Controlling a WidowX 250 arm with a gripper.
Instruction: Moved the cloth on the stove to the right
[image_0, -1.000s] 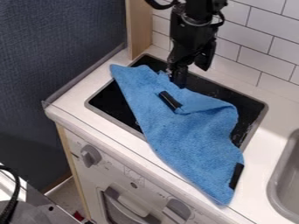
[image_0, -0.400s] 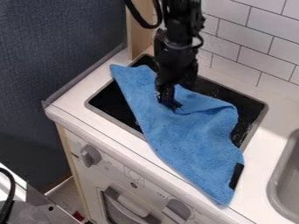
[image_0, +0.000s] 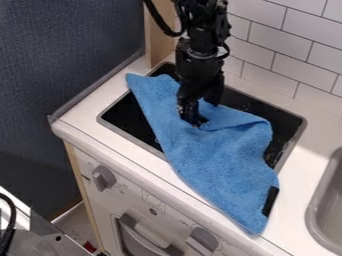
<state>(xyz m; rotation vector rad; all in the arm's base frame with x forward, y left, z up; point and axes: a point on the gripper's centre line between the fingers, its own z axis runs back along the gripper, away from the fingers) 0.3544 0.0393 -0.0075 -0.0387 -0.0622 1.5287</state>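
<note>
1. The blue cloth (image_0: 217, 162) lies slantwise across the black stove (image_0: 128, 116), its lower end (the one with a dark patch) on the white counter (image_0: 302, 172).
2. The gripper (image_0: 196, 121) points down at the cloth's fold; whether spread, closed or clamped, I cannot tell.

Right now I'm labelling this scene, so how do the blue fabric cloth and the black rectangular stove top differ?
The blue fabric cloth is fuzzy and creased; the black rectangular stove top is smooth and flat. The cloth lies diagonally across the grey rim, while the stove top sits inside it.
</note>
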